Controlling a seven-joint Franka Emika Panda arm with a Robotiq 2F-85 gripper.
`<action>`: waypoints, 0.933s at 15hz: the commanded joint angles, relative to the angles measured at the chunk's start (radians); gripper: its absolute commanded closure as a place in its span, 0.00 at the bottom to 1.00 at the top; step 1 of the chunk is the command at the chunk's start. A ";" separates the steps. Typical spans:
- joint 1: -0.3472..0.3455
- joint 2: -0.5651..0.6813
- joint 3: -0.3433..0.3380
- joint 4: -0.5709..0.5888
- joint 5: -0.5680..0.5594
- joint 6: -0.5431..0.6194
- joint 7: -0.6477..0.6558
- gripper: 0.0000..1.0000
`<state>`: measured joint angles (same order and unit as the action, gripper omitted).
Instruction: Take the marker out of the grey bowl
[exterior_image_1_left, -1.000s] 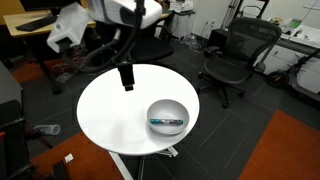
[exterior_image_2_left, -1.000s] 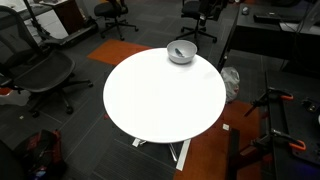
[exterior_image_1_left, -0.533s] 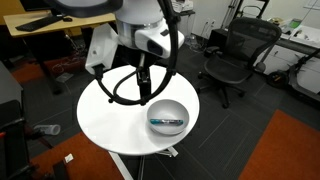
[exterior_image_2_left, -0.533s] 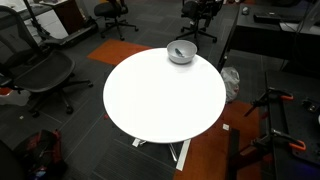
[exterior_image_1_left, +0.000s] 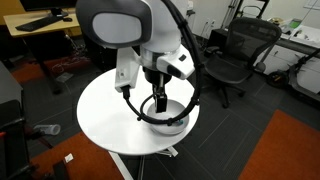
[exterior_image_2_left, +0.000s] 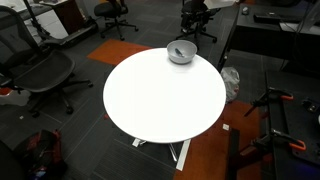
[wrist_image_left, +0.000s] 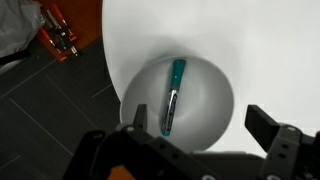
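The grey bowl (wrist_image_left: 215, 100) fills the middle of the wrist view, and the marker (wrist_image_left: 173, 96) lies inside it, dark with a teal-blue end, left of the bowl's centre. My gripper (wrist_image_left: 200, 130) is open and empty above the bowl, one finger on each side of it. In an exterior view my gripper (exterior_image_1_left: 160, 103) hangs just over the bowl (exterior_image_1_left: 180, 118), which the arm partly hides. In an exterior view the bowl (exterior_image_2_left: 181, 52) sits near the table's far edge with the marker (exterior_image_2_left: 180, 53) as a dark streak inside.
The bowl stands on a round white table (exterior_image_1_left: 100, 115) (exterior_image_2_left: 160, 100). Black office chairs (exterior_image_1_left: 235, 55) (exterior_image_2_left: 35, 70) stand around it on dark floor with orange carpet (exterior_image_1_left: 290, 150). Orange-handled tools sit on a dark workbench past the table edge.
The arm has swung from the table's back left across to the bowl and lowered, so the gripper now hangs over the bowl. The bowl and marker have not moved.
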<state>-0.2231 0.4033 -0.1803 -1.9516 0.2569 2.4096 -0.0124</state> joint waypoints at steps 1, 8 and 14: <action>-0.026 0.098 0.022 0.085 0.002 0.029 0.006 0.00; -0.039 0.242 0.030 0.200 -0.012 0.042 0.023 0.00; -0.023 0.351 0.013 0.290 -0.034 0.083 0.087 0.00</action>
<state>-0.2467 0.6994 -0.1665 -1.7234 0.2508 2.4750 0.0147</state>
